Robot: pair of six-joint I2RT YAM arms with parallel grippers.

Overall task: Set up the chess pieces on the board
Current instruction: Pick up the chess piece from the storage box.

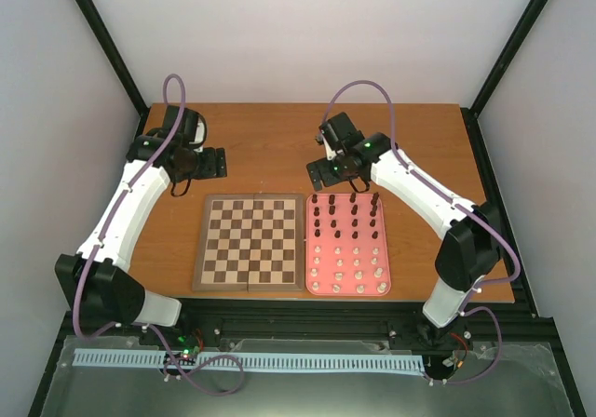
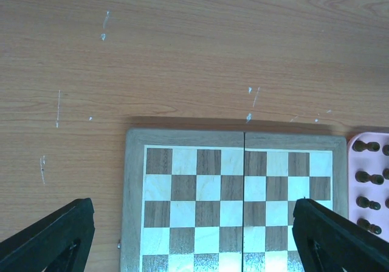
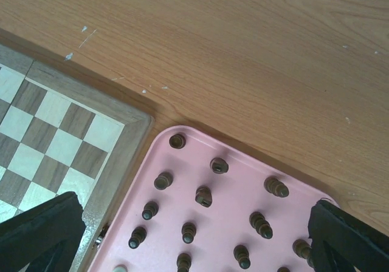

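The board (image 1: 249, 241), square checkered wood, lies flat on the desk (image 1: 270, 138), its fold seam running 12 to 6. The chess pieces (image 1: 346, 240) stand upright on a smooth pink tray (image 1: 347, 292) at its 3 o'clock. The left hand (image 1: 222, 164) hangs released at the board's 11 o'clock, and the right hand (image 1: 317, 170) hangs released at the tray's 12.

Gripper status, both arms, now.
Left gripper: open, holding nothing.
Right gripper: open, holding nothing.
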